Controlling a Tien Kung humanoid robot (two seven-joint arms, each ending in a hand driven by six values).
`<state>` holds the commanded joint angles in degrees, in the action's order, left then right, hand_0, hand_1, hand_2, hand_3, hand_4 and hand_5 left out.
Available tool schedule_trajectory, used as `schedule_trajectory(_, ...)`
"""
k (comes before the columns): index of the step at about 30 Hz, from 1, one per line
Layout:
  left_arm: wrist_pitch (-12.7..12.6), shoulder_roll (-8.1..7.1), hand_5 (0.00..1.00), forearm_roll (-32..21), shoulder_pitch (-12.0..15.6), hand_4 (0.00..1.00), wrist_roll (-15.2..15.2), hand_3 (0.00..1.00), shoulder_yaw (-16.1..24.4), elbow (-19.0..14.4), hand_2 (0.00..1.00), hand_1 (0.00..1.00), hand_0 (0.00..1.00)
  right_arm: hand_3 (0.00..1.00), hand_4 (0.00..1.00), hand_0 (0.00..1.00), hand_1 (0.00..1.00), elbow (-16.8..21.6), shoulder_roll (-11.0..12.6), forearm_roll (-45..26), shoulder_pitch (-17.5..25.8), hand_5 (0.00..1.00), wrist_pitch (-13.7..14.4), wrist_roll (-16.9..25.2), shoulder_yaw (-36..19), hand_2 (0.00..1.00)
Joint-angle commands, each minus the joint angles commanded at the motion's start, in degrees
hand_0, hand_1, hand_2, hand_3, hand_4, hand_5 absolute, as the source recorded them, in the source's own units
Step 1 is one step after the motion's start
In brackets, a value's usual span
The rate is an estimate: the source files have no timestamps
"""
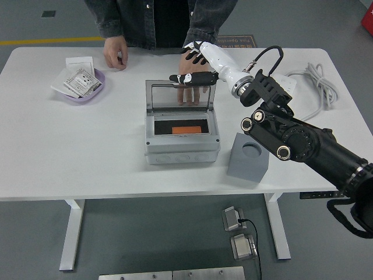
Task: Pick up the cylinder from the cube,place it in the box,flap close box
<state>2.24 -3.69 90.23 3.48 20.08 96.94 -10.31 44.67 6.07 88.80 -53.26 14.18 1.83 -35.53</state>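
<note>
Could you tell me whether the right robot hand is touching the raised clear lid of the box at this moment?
Cannot tell. In the head view, the right robot hand sits at the top edge of the lid, its dark thumb overlapping that edge; the angle shows neither contact nor gap.

Box [182, 143] mouth unobstructed from above; upright lid [179, 95], person's hand [187, 87] just behind

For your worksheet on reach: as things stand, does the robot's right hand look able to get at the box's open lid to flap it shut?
Probably yes. The right hand is at the top edge of the raised clear lid, fingers open. A person's hand rests just behind the lid, which could get in the way.
</note>
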Motion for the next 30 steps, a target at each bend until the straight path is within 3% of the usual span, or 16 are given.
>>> schedule_trajectory(3, 0.01, 0.03, 0.38, -0.03, -0.03, 0.639, -0.02, 0.613, -0.05, 0.0, 0.528, 0.656, 0.64, 0.728, 0.987, 0.629, 0.614, -2.66, -0.43, -0.55, 0.36, 0.571, 0.17, 0.25, 0.89, 0.685)
schedule_trajectory(7, 0.02, 0.08, 0.379, -0.1, 0.12, 0.639, 0.02, 0.613, -0.14, 0.0, 0.528, 0.656, 0.64, 0.726, 0.964, 0.627, 0.609, -2.69, -0.12, -0.63, 1.21, 0.564, 0.39, 0.3, 1.62, 0.686)
schedule_trajectory(30, -0.13, 0.38, 0.379, -0.71, 0.33, 0.642, -0.2, 0.613, -0.47, 0.0, 0.528, 0.657, 0.64, 0.72, 0.955, 0.622, 0.587, 16.02, 7.41, 1.29, 6.94, 0.56, 2.16, -0.72, 4.77, 0.683)
